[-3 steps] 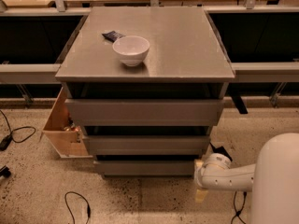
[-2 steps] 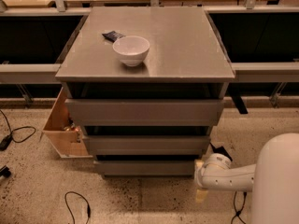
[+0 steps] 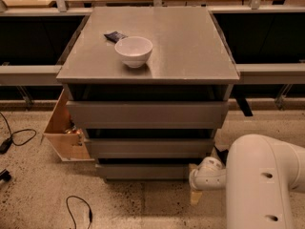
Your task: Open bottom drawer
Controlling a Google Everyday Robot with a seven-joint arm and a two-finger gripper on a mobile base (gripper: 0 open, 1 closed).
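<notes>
Claw [image 3: 194, 182], at lower centre-right of the frame, is hovering just beside the right end of the bottom drawer [image 3: 143, 171]; it is fully open. The drawer is sitting lowest of 3 grey fronts, below the table [image 3: 190, 42] carrying 1 white bowl [image 3: 134, 50].

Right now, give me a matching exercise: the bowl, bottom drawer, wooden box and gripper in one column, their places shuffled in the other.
Column one:
1 bowl
2 bottom drawer
3 wooden box
4 gripper

Column two:
A on the floor, left of the cabinet
B low, beside the bottom drawer's right end
C on the cabinet's top
D lowest of three grey fronts

Pairs: 1-C, 2-D, 3-A, 4-B.
</notes>
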